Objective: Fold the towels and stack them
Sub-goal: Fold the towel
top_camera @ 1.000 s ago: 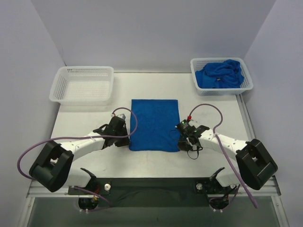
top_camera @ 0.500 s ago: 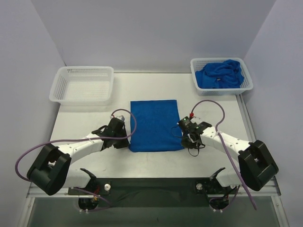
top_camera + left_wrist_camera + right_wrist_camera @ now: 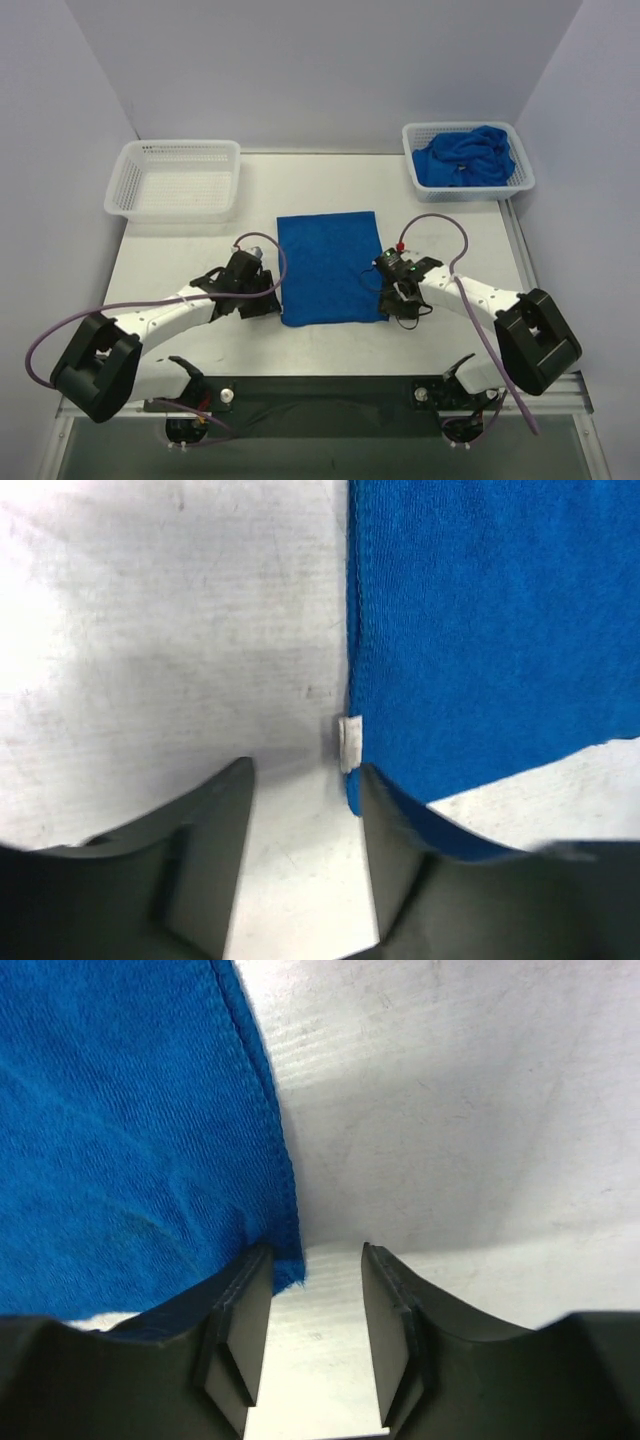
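Note:
A blue towel (image 3: 330, 268) lies flat as a folded rectangle in the middle of the table. My left gripper (image 3: 268, 302) stands open at its near left corner. In the left wrist view the towel (image 3: 490, 630) and its white tag (image 3: 351, 745) rest against my right finger (image 3: 395, 850), and bare table shows between the jaws of the left gripper (image 3: 300, 810). My right gripper (image 3: 395, 300) is open at the near right corner. There the towel (image 3: 120, 1120) ends beside the left finger (image 3: 240, 1330) of the right gripper (image 3: 315, 1300). More towels (image 3: 465, 155) sit crumpled in the right basket.
A white mesh basket (image 3: 130, 190) with nothing in it stands at the back left. The white mesh basket (image 3: 520, 185) holding the crumpled towels is at the back right. Purple cables loop beside both arms. Grey walls close in the table's sides and back.
Both grippers have opened and let go of the towel's near corners. The towel's near edge now lies flat on the table, a little nearer the arms.

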